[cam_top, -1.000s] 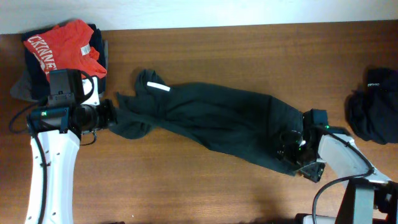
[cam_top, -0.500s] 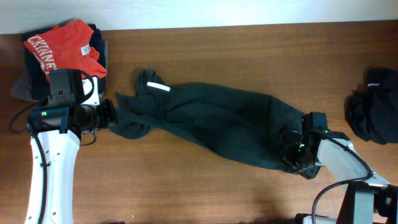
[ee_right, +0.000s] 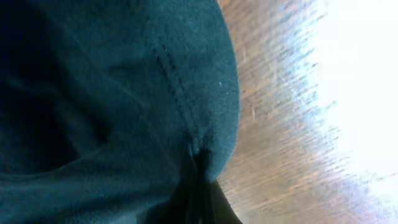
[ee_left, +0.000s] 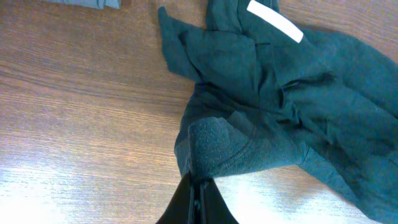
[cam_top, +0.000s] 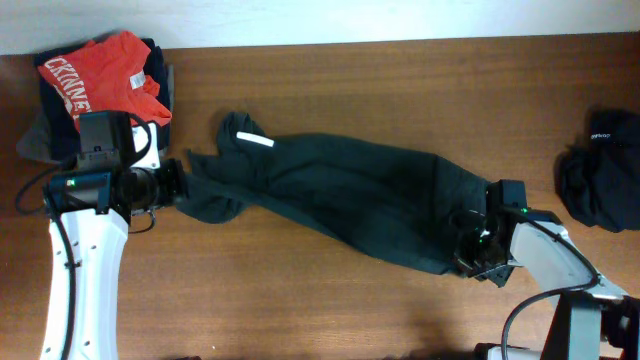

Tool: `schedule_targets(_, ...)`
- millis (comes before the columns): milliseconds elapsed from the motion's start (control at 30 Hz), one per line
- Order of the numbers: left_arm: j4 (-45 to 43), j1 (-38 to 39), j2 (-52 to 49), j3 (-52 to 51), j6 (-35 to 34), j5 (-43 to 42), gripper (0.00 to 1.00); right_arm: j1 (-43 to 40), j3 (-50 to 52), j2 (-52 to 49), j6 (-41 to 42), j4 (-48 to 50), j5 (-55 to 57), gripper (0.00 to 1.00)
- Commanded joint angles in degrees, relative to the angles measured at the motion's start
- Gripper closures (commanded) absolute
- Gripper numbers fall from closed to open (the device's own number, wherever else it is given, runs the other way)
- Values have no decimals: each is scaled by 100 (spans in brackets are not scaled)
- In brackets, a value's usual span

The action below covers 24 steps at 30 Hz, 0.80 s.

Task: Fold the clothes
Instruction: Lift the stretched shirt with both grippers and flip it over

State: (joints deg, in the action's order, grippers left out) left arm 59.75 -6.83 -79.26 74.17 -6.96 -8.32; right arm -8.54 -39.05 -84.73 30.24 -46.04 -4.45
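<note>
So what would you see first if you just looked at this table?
A long dark green T-shirt lies stretched across the middle of the table. The left gripper pinches one end and the right gripper pinches the other. Next comes the bright red shirt, in the top left corner of the overhead view.

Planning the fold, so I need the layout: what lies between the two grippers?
The dark green T-shirt, one end in the left gripper, the other in the right gripper, seen in the overhead view.
</note>
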Motion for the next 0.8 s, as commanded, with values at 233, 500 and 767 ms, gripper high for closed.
schedule_targets(233, 131, 70, 723, 1163, 164, -498, 99, 22, -2688, 404, -330, -1943, 20, 96)
schedule_targets(500, 560, 234, 1187, 2365, 164, -496, 99, 22, -5930, 656, -785, -3681, 17, 96)
schedule_targets(767, 990, 234, 1434, 3593, 164, -492, 99, 22, -8568, 656, -901, -4876, 20, 96)
